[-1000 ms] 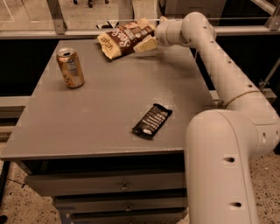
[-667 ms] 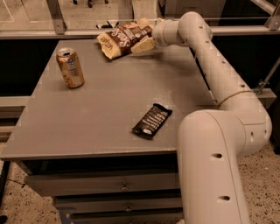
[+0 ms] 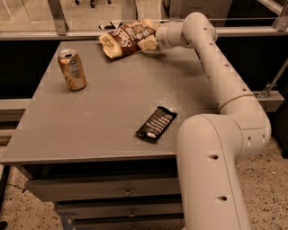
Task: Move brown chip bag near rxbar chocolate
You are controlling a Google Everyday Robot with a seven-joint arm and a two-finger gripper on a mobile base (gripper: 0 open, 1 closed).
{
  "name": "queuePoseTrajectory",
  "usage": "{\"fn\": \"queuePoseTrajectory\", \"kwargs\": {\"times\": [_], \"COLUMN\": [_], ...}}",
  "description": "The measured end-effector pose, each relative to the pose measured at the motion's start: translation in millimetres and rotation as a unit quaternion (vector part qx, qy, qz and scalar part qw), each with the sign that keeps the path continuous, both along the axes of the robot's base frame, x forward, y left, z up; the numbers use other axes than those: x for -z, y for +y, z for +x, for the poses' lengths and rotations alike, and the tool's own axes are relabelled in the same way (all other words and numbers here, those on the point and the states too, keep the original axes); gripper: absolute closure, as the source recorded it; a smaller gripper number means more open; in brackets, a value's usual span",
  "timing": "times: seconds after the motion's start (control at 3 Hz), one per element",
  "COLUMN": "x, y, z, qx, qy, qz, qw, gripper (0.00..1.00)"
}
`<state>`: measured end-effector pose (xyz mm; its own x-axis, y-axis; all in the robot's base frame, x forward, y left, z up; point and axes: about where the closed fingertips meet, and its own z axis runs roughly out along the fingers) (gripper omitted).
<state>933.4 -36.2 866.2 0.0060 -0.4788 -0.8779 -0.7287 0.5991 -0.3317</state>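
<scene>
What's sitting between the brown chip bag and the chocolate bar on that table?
Nothing: the camera view shows only bare grey tabletop between the brown chip bag and the rxbar chocolate. The claw is at the bag's right end.

A grey worktop (image 3: 112,112) is filling the middle of the scene, catching warm, dim light that is spreading evenly over its matte surface. Beneath its front edge, grey drawers (image 3: 126,191) are stacking downward, each showing a small central pull. A speckled floor (image 3: 270,188) is showing at lower right. Behind the worktop a pale horizontal rail (image 3: 67,33) is running across, with a metal post (image 3: 56,15) rising from it and lighter flooring (image 3: 27,11) lying beyond. A slanted metal brace (image 3: 274,83) is leaning at right. The claw (image 3: 150,42) is hanging over the worktop's far side.
</scene>
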Motion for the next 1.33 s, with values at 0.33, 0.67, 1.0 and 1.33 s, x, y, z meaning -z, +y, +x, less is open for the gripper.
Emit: {"fn": "queuePoseTrajectory", "kwargs": {"times": [0.33, 0.67, 1.0, 1.33], "x": [-2.4, -11.7, -24.0, -34.9], "y": [-1.6, -4.3, -6.6, -7.7], "z": [-1.5, -8.8, -20.3, -36.3], "qx": [-0.004, -0.014, -0.026, -0.043], "qy": [0.000, -0.005, -0.009, -0.011], "qz": [-0.002, -0.007, -0.008, -0.005], "qw": [1.0000, 0.9999, 0.9996, 0.9990], "gripper": [0.65, 0.88, 1.00, 1.00]}}
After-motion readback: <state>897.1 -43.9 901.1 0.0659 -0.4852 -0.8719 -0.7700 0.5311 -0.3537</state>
